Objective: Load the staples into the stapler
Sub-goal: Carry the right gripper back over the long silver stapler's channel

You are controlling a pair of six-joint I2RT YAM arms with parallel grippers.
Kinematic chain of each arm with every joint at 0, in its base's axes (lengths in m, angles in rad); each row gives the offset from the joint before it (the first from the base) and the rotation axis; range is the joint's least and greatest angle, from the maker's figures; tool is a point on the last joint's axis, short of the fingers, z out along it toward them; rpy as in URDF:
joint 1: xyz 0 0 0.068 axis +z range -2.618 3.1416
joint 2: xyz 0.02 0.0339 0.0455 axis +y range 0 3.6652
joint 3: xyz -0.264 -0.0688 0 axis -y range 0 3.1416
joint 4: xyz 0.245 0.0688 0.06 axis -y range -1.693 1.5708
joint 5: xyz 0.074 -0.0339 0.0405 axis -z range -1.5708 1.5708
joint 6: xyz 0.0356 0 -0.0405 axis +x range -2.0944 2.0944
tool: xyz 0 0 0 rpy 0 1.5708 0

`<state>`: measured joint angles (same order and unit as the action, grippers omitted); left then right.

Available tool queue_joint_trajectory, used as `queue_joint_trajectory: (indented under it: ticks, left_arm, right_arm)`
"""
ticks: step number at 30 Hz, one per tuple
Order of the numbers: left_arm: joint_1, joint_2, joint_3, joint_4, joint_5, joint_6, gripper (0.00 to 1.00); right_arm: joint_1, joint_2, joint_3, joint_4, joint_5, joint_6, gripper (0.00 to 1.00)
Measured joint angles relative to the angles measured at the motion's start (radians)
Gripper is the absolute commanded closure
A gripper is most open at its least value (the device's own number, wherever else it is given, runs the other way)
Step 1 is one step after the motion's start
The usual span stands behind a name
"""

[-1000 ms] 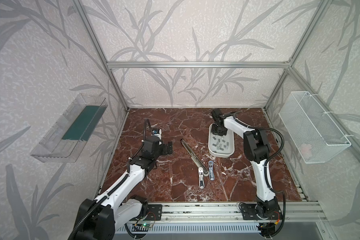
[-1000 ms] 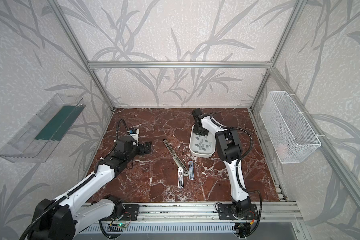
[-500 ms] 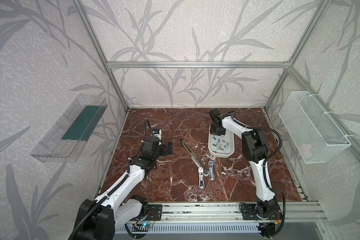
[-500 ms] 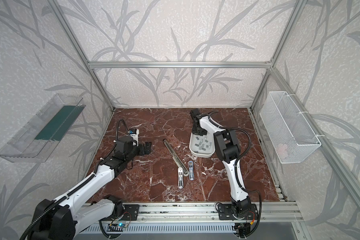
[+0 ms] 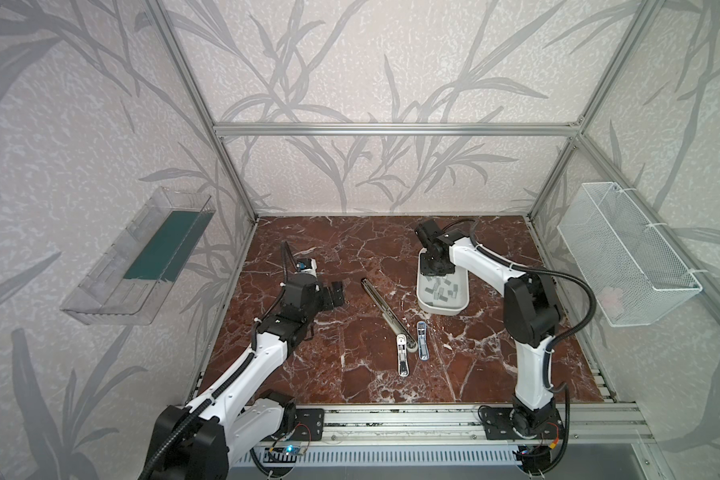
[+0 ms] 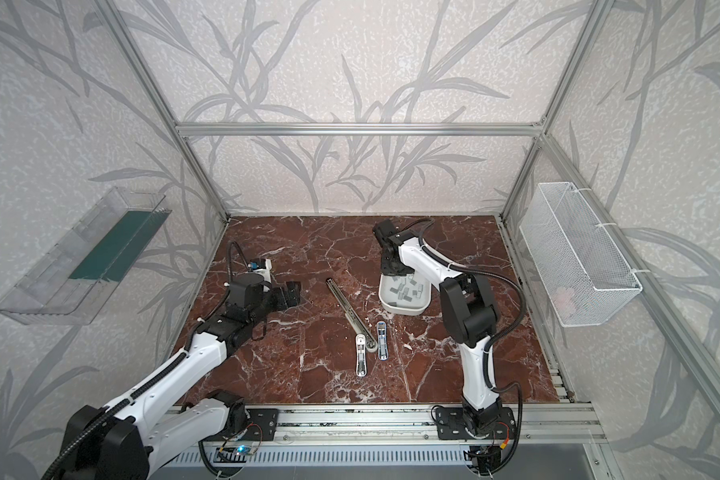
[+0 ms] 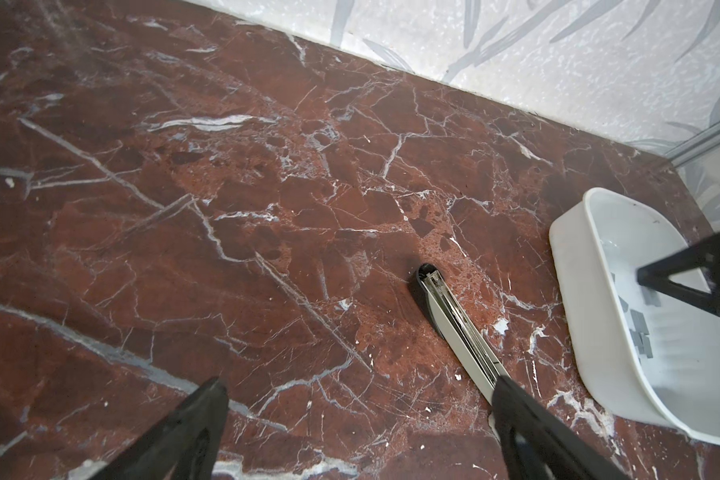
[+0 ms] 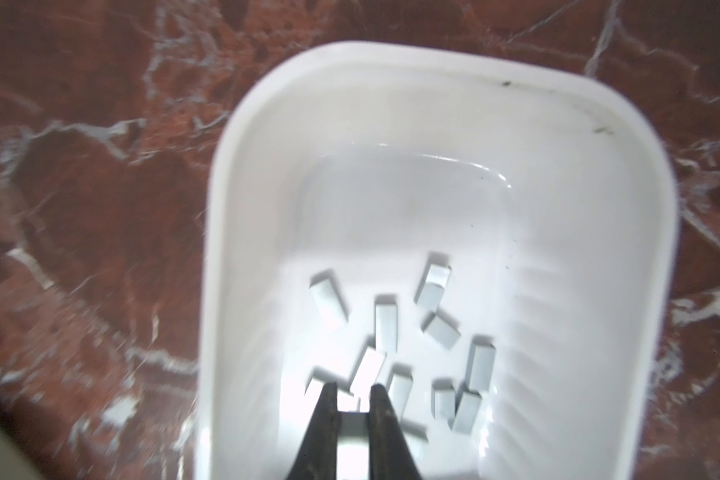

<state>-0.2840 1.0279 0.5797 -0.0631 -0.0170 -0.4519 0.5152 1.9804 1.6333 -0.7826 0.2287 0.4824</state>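
Step in hand, by the look: picking a strip out of tray.

Via R wrist view: R gripper [image 8: 352,395] lifted off tray [image 8: 433,58] floor, pinched narrow on one strip [image 8: 352,432]. Pale piece btwn tips, blurry, so prob. held, not certain. Rest of staples [image 8: 385,328] loose on tray floor, scattered, a few overlapping right by tips.

L gripper [image 7: 358,388] spread wide, nothing in it, hovering over table near far end of long stapler [image 7: 454,316]. Contact w/ it not readable.

In a top view: long stapler [image 5: 385,309] flat on table btwn arms, just beside tray [image 5: 441,309], rail up. Two small staplers [image 5: 402,353] at its near end. No telling which one for loading.

To do well:
- Lift straight up, slow, clear of rim before swinging over.
- Check for a single strip only; watch for neighbours dragging along.
- Grip firm, no harder squeeze; prob. easy to snap.
- Carry level, lined up w/ rail. Leg direction not readable here, so verify before seating.
- Bring L down to pin stapler first, vs sliding on marble.
- Risk of twist in tips, askew landing.
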Motion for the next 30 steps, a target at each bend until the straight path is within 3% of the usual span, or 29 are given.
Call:
queue_joint_trajectory:
  ticks: [7,15,23,30]
  left_arm:
    - [0.015,0.0,0.0,-0.053,0.015,-0.078,0.01]
    - [0.042,-0.098,-0.041,-0.131,-0.037,-0.1,0.01]
    - [0.051,-0.183,-0.135,-0.174,-0.093,-0.057,0.01]
    - [0.054,-0.164,-0.143,-0.176,-0.123,-0.024,0.01]
  right_arm:
    - [0.127,-0.229,-0.172,0.079,-0.003,-0.119,0.96]
    - [0.367,-0.423,-0.439,0.198,-0.034,-0.166,0.96]
    - [0.381,-0.424,-0.555,0.275,-0.102,-0.189,0.97]
    - [0.392,-0.411,-0.595,0.334,-0.132,-0.184,1.0]
